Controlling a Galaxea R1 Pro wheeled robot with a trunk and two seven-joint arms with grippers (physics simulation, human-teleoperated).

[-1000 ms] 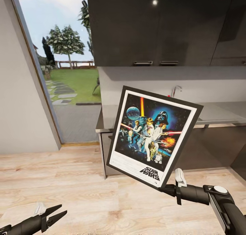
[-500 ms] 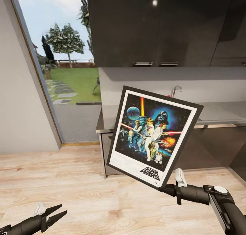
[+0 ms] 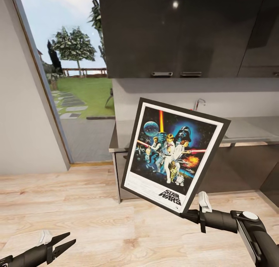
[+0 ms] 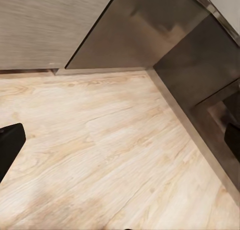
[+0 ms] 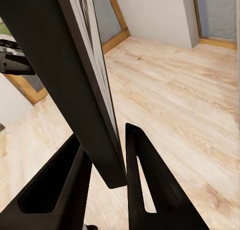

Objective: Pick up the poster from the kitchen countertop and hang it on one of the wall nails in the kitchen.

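Note:
The poster (image 3: 174, 154), black-framed with a white border and the STAR WARS logo, hangs tilted in the air in front of the kitchen countertop (image 3: 252, 128). My right gripper (image 3: 190, 214) is shut on its lower right corner. In the right wrist view the frame's dark edge (image 5: 90, 89) runs between the two black fingers (image 5: 145, 180). My left gripper (image 3: 64, 242) sits low at the left over the wooden floor, open and holding nothing. Its fingers (image 4: 9, 147) stand far apart in the left wrist view.
Dark upper cabinets (image 3: 174, 30) hang above the countertop, and a chrome tap (image 3: 198, 103) rises behind the poster. Dark base cabinets (image 3: 240, 166) stand below the slab. A tall glass opening (image 3: 77, 85) onto a garden lies to the left, beside a grey wall (image 3: 23, 123).
The background has shifted a few pixels as the camera moved. The poster and both grippers keep the same pose.

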